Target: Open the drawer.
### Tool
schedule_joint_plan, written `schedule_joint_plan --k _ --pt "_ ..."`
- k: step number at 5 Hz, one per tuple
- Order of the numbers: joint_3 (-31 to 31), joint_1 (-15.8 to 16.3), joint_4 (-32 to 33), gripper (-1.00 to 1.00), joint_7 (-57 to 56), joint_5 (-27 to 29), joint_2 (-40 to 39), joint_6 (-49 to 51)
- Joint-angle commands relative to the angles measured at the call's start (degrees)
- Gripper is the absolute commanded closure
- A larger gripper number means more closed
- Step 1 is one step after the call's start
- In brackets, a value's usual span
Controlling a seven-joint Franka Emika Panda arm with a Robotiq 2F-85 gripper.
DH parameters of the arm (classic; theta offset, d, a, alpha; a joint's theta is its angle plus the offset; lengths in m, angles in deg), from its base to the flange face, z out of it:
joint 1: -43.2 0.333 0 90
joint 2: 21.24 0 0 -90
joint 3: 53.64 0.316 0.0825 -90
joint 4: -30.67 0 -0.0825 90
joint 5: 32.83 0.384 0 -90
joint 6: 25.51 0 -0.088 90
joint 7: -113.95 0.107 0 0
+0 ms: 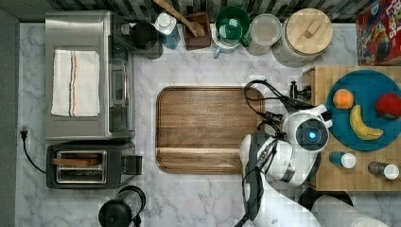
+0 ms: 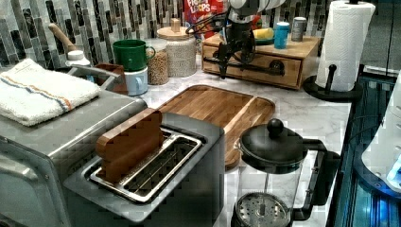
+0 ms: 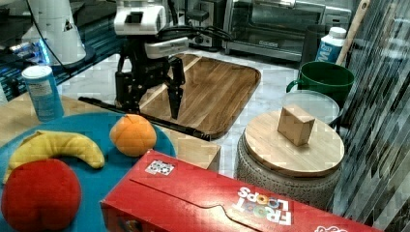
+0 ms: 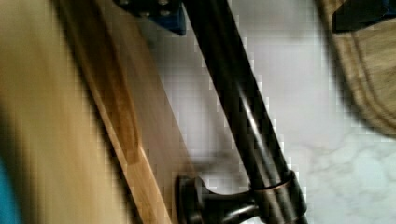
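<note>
Marble countertop (image 1: pixel 198 198) runs under everything, with a striped tile wall behind in the top view. At the top view's right stands the butcher-block cabinet (image 1: pixel 331 175), its top carrying a blue plate (image 1: pixel 366 85) with an orange (image 1: pixel 343 99), a banana (image 1: pixel 361 124) and a red fruit (image 1: pixel 388 105). The drawer (image 2: pixel 255 64) sits in the cabinet's front face, looking closed in the left view, its black bar handle (image 2: pixel 250 67) running across the front.

The gripper (image 3: pixel 152 104) hangs at that handle with its fingers (image 3: pixel 175 96) apart, one on each side of the bar in the right view; whether they touch it I cannot tell. The wrist view shows the bar (image 4: pixel 243 116) running close between the two finger ends, with its round mounting post (image 4: pixel 205 205) fixed to the drawer front.

Open counter lies between the cabinet front and the dark wooden tray (image 1: pixel 203 130), a narrow strip in the top view. The tray's near edge sits just beside the handle in the right view.

From above, the arm (image 1: pixel 279 156) covers the drawer front and much of the handle. The left view shows a paper towel roll (image 2: pixel 344 45) right of the cabinet, and a toaster (image 2: pixel 156 175) and French press (image 2: pixel 272 175) in the foreground. The right view shows a Froot Loops box (image 3: pixel 232 203), cut off at the bottom edge.
</note>
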Motion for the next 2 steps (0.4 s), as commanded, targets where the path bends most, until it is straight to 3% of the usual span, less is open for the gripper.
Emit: schedule_joint_plan --k 1,2 --pt "9.44 16.39 2.39 -1.00 13.79 -5.89 1.42 5.04" --pt "8.95 18.08 1.77 -1.00 17.31 -7.08 2.39 8.76"
